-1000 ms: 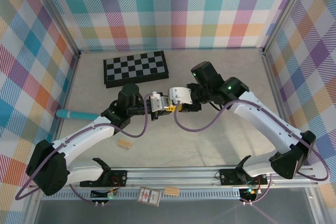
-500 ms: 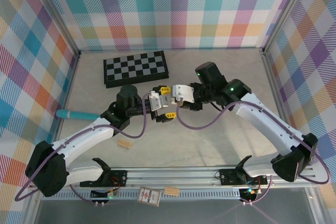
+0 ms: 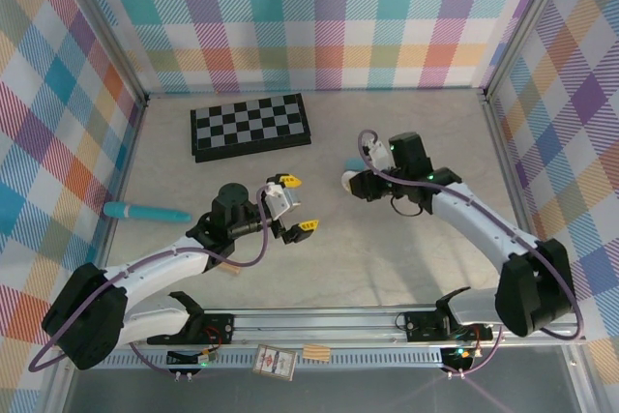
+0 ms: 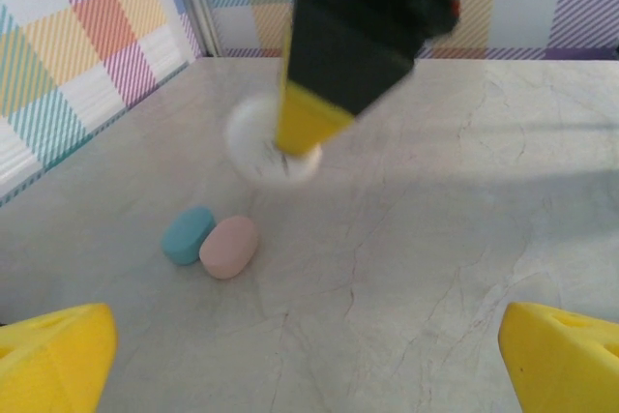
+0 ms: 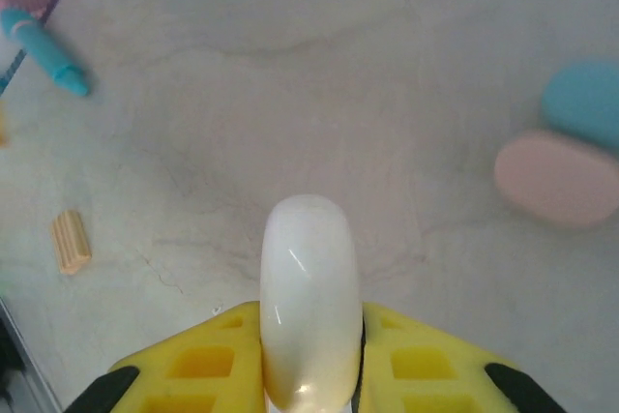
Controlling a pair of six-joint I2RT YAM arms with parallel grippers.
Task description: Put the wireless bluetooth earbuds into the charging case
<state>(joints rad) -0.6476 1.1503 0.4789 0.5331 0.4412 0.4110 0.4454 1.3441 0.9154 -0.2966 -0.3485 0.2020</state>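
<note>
The 2 arms were close together in the middle a moment ago. Now they are apart. The left gripper (image 3: 296, 204) has let go and pulled back toward its own side. Its yellow tips are spread very wide, and nothing is between them.

The right gripper (image 3: 357, 182) has moved off to the right. It is squeezed in on the white case (image 5: 309, 278), which sits snug between its 2 yellow fingers, up above the table (image 3: 406, 258).

So only 1 arm has the white case now. Seen from its thin side, the case looks closed, but I cannot be sure. I think the left arm is free to fetch something next.

I cannot spot any loose earbuds. They may be inside a case or hidden.

A blue case (image 4: 188, 234) and a pink case (image 4: 229, 247) lie touching each other on the table, near the right gripper.

Farther off are a checkerboard (image 3: 250, 126), a teal pen (image 3: 145, 211) and a small wooden block (image 5: 71, 241).

No words or brand names can be read. A small card (image 3: 274, 362) lies on the front rail, but its print is too tiny to tell.
</note>
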